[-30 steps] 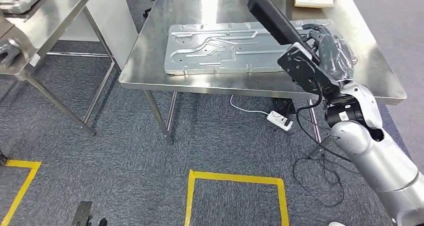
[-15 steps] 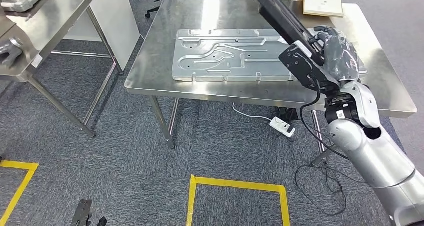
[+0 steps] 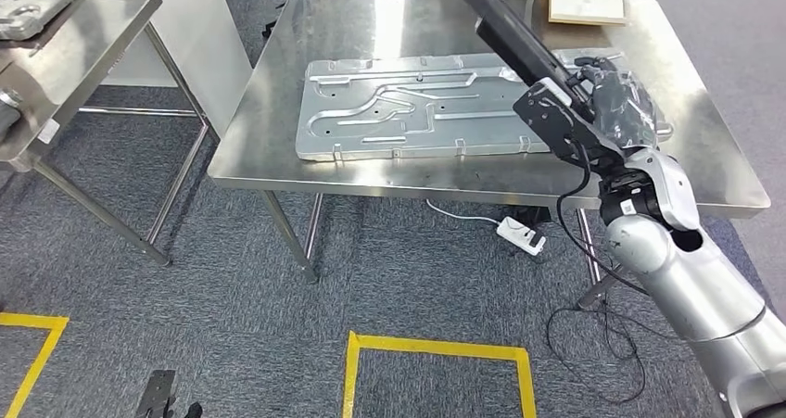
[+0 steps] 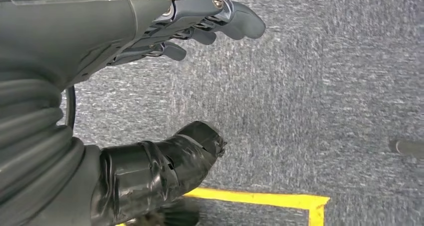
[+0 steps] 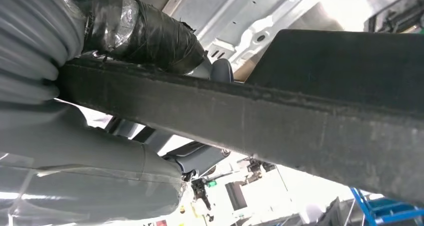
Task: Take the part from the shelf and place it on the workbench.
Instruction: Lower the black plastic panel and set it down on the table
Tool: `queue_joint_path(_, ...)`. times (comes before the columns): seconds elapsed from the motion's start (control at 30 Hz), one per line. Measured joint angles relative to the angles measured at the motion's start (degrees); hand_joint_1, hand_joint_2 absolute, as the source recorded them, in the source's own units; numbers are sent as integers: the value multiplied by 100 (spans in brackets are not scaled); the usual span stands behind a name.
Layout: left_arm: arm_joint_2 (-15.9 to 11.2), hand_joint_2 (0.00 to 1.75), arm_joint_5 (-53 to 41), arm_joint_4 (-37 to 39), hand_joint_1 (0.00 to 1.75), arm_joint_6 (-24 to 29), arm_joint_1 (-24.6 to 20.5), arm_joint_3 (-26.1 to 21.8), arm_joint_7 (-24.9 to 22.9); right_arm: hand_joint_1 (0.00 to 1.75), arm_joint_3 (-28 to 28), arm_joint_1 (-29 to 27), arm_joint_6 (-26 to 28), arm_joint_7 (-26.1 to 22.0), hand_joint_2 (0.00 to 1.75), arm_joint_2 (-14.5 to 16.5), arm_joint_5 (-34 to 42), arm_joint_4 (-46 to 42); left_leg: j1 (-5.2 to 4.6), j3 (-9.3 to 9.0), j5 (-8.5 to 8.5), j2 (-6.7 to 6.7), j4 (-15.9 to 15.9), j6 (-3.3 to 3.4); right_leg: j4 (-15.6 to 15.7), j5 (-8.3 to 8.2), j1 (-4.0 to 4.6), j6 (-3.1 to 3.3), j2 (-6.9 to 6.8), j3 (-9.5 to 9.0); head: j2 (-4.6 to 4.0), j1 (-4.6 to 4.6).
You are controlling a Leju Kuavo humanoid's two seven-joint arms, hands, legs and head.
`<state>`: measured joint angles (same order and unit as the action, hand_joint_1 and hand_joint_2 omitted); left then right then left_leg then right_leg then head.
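Care is called for as the black part (image 3: pixel 505 31), gripped in the right hand (image 3: pixel 614 98) above the workbench (image 3: pixel 278 131), is lowered flat beside the grey plate (image 3: pixel 408 107) (left hand (image 4: pixel 165 33) hanging, fingers spread, holding nothing).

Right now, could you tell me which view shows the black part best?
The head view: the black part slants above the workbench, held by the right hand. The right wrist view shows a blurred close stretch.
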<state>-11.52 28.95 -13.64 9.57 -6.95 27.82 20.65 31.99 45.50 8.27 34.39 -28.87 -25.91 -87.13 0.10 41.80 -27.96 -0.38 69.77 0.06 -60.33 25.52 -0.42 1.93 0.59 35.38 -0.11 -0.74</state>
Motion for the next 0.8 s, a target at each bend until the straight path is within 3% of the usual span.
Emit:
queue_joint_path(0.07, -1, 175, -4, 0, 0, -2, -7, 1, 1, 175, 9, 16, -28, -20, 175, 0, 13, 37, -27, -295, 375, -3, -734, 78, 11, 48, 12, -16, 4, -68, 0, 4)
queue_joint_path(0.1, -1, 175, -6, 0, 0, -4, -18, 1, 1, 175, 10, 30, -62, -35, 175, 0, -2, 57, -47, -397, 446, -4, -962, 111, 24, 61, 12, -35, 8, -82, 0, 3)
queue_joint_path(0.17, -1, 175, -13, 0, 0, -10, -40, 1, 2, 175, 27, 54, -177, -70, 175, 0, -104, 110, -88, -464, 430, -6, -1106, 151, 55, 69, 4, -90, 14, -83, 0, 5)
queue_joint_path(0.27, 10, 175, -12, 0, 0, -13, -82, 3, 1, 175, 98, 67, -308, -93, 175, -2, -349, 192, -56, -575, 454, 0, -1254, 205, -36, 150, 9, -180, -3, -51, 0, 12)
queue_joint_path(0.3, 16, 175, -10, 0, 0, -14, -100, 4, 1, 175, 124, 79, -325, -95, 175, -2, -415, 220, -39, -624, 460, 3, -1302, 229, -234, 245, 11, -200, -12, 43, 0, 16)
queue_joint_path(0.37, 29, 175, -8, 0, 0, -21, -130, 9, 0, 175, 178, 100, -367, -103, 175, -2, -555, 289, -35, -675, 432, 5, -1320, 264, -913, 489, -9, -226, -20, 414, 0, 19)
queue_joint_path(0.43, 47, 175, -13, 0, 0, -36, -139, 16, 0, 175, 246, 101, -419, -129, 175, -2, -779, 380, -30, -713, 378, 5, -1294, 272, -1399, 536, -27, -253, -23, 757, 0, 19)
queue_joint_path(0.47, 58, 175, -16, 0, 0, -43, -139, 20, 0, 175, 287, 99, -436, -146, 175, -3, -905, 427, -25, -732, 342, 4, -1270, 264, -1364, 412, -38, -266, -24, 798, 0, 19)
queue_joint_path(0.5, 69, 175, -17, 0, 0, -47, -140, 21, 0, 175, 329, 98, -440, -167, 175, -3, -1016, 469, -17, -751, 299, 1, -1233, 248, -1119, 201, -51, -277, -28, 729, 0, 21)
queue_joint_path(0.53, 78, 175, -19, 0, 0, -51, -143, 22, -1, 175, 368, 100, -440, -184, 175, -3, -1105, 501, -9, -764, 248, -2, -1186, 225, -763, -12, -65, -283, -34, 603, 0, 21)
queue_joint_path(0.6, 88, 175, -28, 0, 0, -60, -161, 23, -6, 175, 443, 119, -437, -222, 175, 0, -1278, 547, -20, -756, 150, -10, -1086, 165, -207, -209, -63, -272, -38, 348, 1, 21)
queue_joint_path(0.73, 92, 175, -66, 0, 0, -101, -200, 29, -33, 175, 553, 125, -490, -347, 175, 9, -1820, 625, -25, -752, 73, -9, -1045, 76, -58, -149, -44, -149, -22, 251, 0, 7)
queue_joint_path(0.8, 92, 175, -68, -1, 0, -114, -222, 29, -33, 175, 588, 123, -519, -392, 175, 21, -2030, 649, -11, -675, -44, -1, -855, 16, -30, -131, -60, -86, -24, 201, 0, -7)
